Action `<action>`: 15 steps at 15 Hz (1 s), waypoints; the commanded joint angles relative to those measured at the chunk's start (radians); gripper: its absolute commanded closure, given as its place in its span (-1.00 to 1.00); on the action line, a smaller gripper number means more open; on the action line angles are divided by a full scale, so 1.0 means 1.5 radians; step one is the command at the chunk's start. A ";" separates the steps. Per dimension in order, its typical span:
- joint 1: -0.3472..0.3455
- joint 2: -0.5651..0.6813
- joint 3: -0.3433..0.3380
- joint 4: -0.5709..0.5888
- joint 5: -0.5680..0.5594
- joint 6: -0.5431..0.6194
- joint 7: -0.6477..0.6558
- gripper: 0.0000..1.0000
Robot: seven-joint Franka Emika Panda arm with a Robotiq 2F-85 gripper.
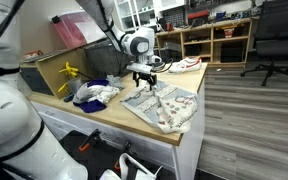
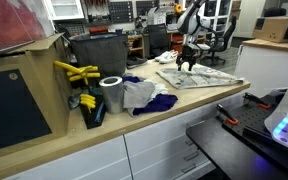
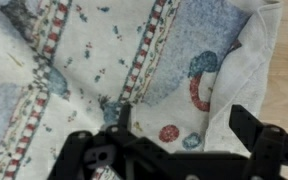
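Observation:
A printed cloth [image 1: 164, 105] with red, blue and striped patterns lies rumpled and partly folded on the wooden counter [image 1: 114, 118]; the same cloth [image 2: 198, 77] shows at the far end of the counter. My gripper [image 1: 148, 78] hovers just above it near one edge, fingers pointing down and open, nothing between them. In the wrist view the patterned cloth [image 3: 134, 60] fills the picture, and my gripper [image 3: 180, 132] stands open over a red dot and a blue dot, with one black finger [image 3: 250, 128] at the right near a fold of the cloth.
A heap of white and blue cloths [image 1: 92, 93] lies beside the printed one. Yellow clamps [image 2: 76, 72], a silver canister [image 2: 112, 92] and a dark bin [image 2: 96, 50] stand on the counter. Shelves [image 1: 209, 40] and an office chair [image 1: 274, 40] are behind.

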 commanded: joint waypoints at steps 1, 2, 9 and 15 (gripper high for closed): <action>0.010 0.029 0.011 0.031 0.024 -0.007 0.034 -1.00; 0.013 0.036 0.014 0.036 0.026 -0.007 0.042 -1.00; 0.028 0.076 0.020 0.059 0.024 -0.009 0.082 -0.50; 0.023 0.085 0.022 0.073 0.024 -0.016 0.084 0.29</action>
